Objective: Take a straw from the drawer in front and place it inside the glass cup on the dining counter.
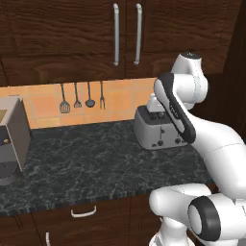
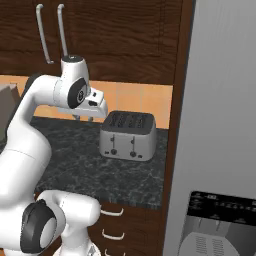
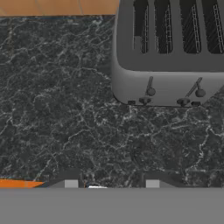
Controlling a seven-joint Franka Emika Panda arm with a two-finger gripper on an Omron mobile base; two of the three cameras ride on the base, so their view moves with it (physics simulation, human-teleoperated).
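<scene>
From the left base view, the drawer (image 1: 72, 218) sits shut under the front edge of the black speckled counter (image 1: 96, 163), its long side running left to right, and its curved silver handle (image 1: 83, 211) lies level along it. The counter has a wide bare stretch between the coffee machine (image 1: 12, 139) at the left and the toaster (image 1: 156, 127) at the right. The arm's elbow rises in front of the toaster.

From the right base view, the hand hangs above the counter just left of the toaster, well above the drawer fronts (image 2: 114, 212) below the counter edge. A tall grey fridge (image 2: 220, 125) closes the right side.

In the hand view, the gripper (image 3: 111, 183) looks down on bare counter with the toaster ahead; its tips stand apart, holding nothing.
</scene>
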